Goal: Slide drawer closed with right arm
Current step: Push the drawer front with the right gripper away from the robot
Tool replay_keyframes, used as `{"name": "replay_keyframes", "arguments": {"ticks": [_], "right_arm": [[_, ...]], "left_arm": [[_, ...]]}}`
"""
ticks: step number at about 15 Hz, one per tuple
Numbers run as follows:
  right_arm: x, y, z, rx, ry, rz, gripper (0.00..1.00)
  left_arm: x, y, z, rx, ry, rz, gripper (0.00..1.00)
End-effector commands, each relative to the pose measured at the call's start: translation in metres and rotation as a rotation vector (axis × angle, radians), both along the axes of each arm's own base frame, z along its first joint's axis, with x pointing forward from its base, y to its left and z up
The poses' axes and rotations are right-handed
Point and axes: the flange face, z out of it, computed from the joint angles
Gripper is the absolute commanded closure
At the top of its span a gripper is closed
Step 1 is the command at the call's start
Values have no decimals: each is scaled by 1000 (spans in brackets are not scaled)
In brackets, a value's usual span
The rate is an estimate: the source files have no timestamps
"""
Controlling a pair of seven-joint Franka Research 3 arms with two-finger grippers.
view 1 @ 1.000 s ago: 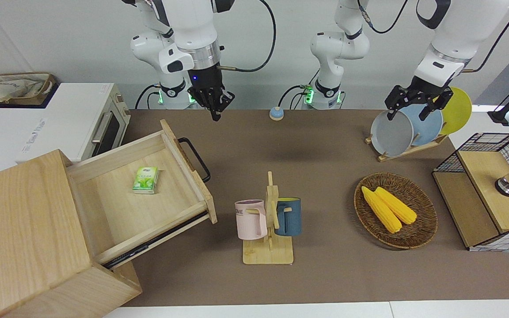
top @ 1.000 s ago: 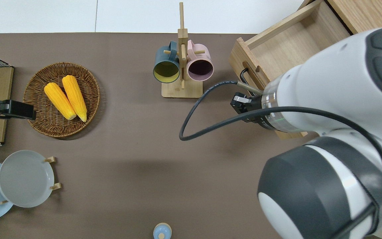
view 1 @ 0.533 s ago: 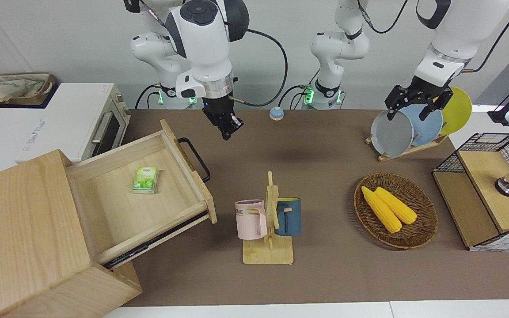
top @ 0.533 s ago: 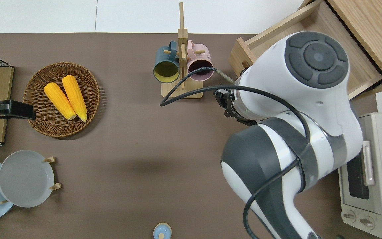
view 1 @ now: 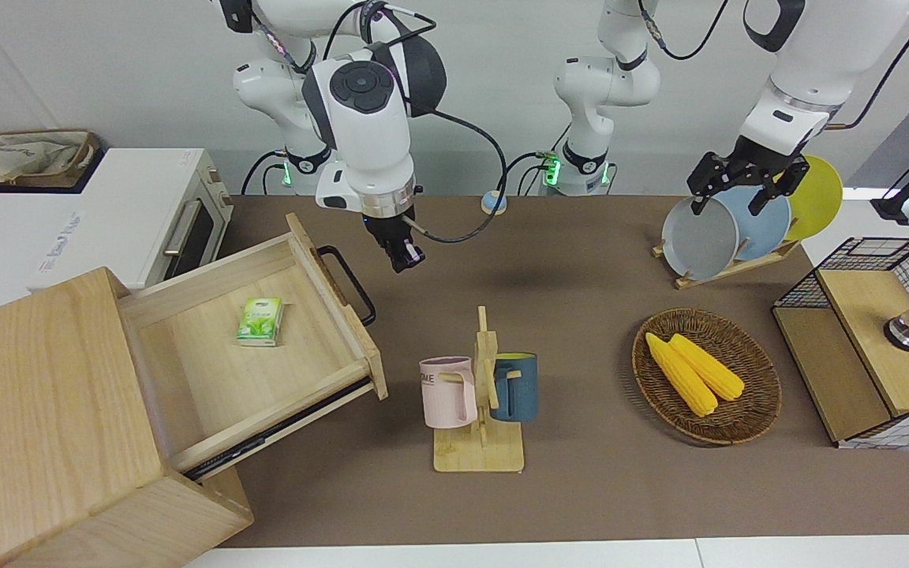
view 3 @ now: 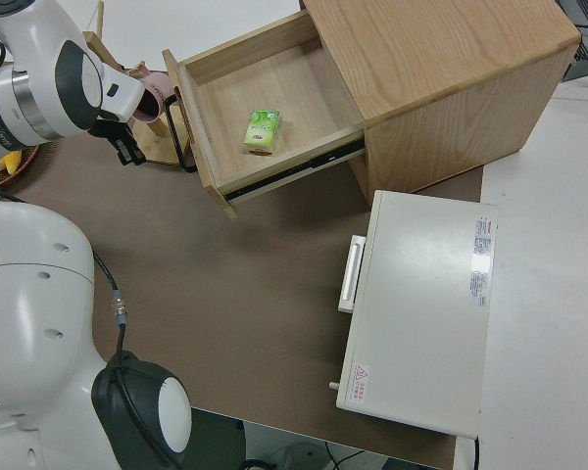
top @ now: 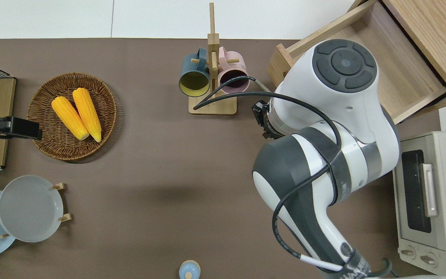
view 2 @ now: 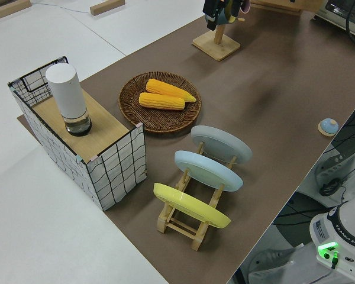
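The drawer [view 1: 249, 339] stands pulled far out of the wooden cabinet [view 1: 44, 426] at the right arm's end of the table, its front board and black handle [view 1: 348, 284] turned toward the middle of the table. A small green packet [view 1: 259, 321] lies flat on the drawer floor.

The right gripper [view 1: 405, 259] hangs in the air just off the handle, on the side away from the cabinet, with a clear gap between its tip and the bar; in the right side view it sits at about the height of the front board, near the end of the handle that is closer to the robots. Its fingers point down and look drawn together into 1 narrow tip, holding nothing. The mug rack [view 1: 482, 394] with its 2 mugs stands on the table farther from the robots than the gripper, well apart from it. The left arm is parked; its gripper [view 1: 742, 185] is spread open.

This looks like the approach step: the gripper is lining up in front of the drawer and has not yet touched it. The next move would call for bringing the fingers against the front board or the handle, then pushing steadily along the slide direction toward the cabinet. Since the drawer sits at an angle to the table edge, the push should follow that angle, or the fingers may skid off the bar.
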Motion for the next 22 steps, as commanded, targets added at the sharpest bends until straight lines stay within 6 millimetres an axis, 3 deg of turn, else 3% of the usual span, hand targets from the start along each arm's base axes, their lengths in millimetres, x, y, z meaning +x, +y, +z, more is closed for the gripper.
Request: {"name": "replay_keyframes", "arguments": {"ticks": [1,6,17,22], "right_arm": [[7,4,-29,-36,14,-71,1000],[20,-9,-45,-65,11,-86,1000],[43,-43,-35,-34,-76,-107,1000],[55,-74,-27,-18,-98,-103,1000]], "left_arm": [[4,0,3,17,-9,-6,2],[4,0,3,17,-9,-6,5],[4,0,3,17,-9,-6,2],[4,0,3,17,-9,-6,5]]}}
